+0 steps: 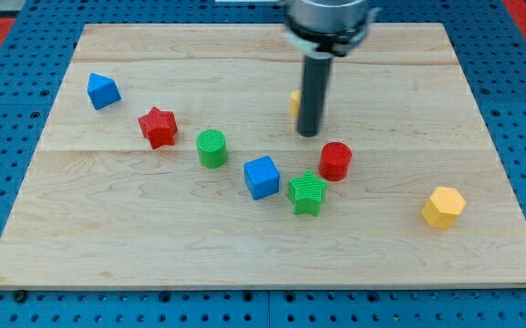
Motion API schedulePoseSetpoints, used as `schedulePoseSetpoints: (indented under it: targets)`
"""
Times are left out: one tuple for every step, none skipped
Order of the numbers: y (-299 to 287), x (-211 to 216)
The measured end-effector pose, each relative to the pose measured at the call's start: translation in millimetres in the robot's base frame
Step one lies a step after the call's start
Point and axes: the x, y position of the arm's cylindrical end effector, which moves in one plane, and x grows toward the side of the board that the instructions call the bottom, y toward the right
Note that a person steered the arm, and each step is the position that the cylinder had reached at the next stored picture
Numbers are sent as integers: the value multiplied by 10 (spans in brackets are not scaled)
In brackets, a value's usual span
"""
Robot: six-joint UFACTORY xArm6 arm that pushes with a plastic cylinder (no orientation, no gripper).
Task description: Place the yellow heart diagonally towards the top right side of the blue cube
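A: Status of the jaws?

B: None fitted; no jaws show. The arm ends in a rod, and my tip [309,134] rests on the counter [135,241], just above the red cylinder [335,160] in the view.

A: Location of the yellow heart?

B: A yellow sliver [294,102] shows at the rod's left edge. It is probably the heart; the rod hides most of it, so shape and contact cannot be confirmed. It lies up and right of the blue cube [262,177].

A: Failure modes?

B: Three, by judgement. A push toward the view's bottom could drive the heart into the red cylinder or the green star [307,192], which crowd the cube's right side. An off-centre push could spin the heart off the tip. Overshoot to the view's left would lose the diagonal placement.
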Motion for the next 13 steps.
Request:
schedulePoseSetpoints:
  targets:
    - [-284,-224]
    - [107,-493]
    - [168,-595]
    - [317,-523]
    - [617,-178]
    - [617,-184]
    - [1300,-17]
    - [2005,350]
    - [2242,711]
    - [2916,445]
    - [2711,-256]
    - [2115,-272]
    - [1548,-115]
